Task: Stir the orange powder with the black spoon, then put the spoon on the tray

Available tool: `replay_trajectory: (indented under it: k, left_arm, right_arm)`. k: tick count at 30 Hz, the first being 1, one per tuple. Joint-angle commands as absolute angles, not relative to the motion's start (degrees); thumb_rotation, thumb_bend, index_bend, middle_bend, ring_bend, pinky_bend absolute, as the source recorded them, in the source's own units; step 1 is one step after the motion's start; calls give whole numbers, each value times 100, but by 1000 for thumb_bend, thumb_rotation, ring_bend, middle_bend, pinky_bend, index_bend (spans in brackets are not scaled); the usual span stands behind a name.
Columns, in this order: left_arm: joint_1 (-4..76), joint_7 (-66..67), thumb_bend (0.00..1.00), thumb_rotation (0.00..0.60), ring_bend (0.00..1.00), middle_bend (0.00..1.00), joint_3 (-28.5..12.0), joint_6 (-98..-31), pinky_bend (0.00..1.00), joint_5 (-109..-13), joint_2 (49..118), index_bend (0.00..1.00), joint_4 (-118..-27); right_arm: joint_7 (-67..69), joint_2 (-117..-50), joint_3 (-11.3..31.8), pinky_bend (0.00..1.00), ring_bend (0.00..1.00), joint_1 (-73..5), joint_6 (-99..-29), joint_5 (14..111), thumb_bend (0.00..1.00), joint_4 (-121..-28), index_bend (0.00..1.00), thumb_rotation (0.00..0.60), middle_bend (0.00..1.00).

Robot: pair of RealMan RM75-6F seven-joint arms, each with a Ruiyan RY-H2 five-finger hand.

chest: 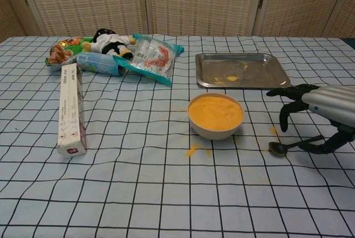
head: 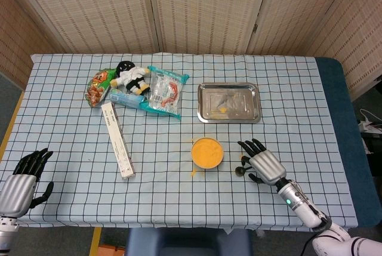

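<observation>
A cream bowl of orange powder stands in the middle of the checked table. Just to its right lies the black spoon, bowl end toward the powder bowl; in the head view only its bowl end shows. My right hand hovers over the spoon's handle with fingers spread, holding nothing. Behind the bowl sits the steel tray. My left hand hangs open at the near left edge, far from everything.
A long white box lies left of the bowl. Snack packets and a plush toy are piled at the back left. Spilled orange powder dots the cloth near the bowl. Woven screens stand behind the table.
</observation>
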State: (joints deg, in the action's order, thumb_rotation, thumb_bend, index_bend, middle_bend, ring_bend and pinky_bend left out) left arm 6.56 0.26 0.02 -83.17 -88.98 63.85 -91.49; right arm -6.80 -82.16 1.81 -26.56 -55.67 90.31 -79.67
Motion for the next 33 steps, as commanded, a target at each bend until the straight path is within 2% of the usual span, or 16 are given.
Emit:
replay_trajectory:
  k: [1,20,33]
  left_arm:
    - [656,16,446,600,0,0,-5,-8318,81,-8884,6384,0,-9142]
    - [664,34,445,600,0,0,14,-8288,81,-8885,6362,0,-9149]
    - [680,8,444,600,0,0,19,-8240,81,-8863,6349,0,-9134]
  right_arm:
    - [-718,-8375,142,0,0,-2733,-5478,8952,252,-7790,440,600,0]
    - [-902,-8674,51,0,0,-2853,-5431,8677,342,-7387,476,600,0]
    - [-968,-8787,10,0,0,-2856,-5507,8559,346,-7288,494,600,0]
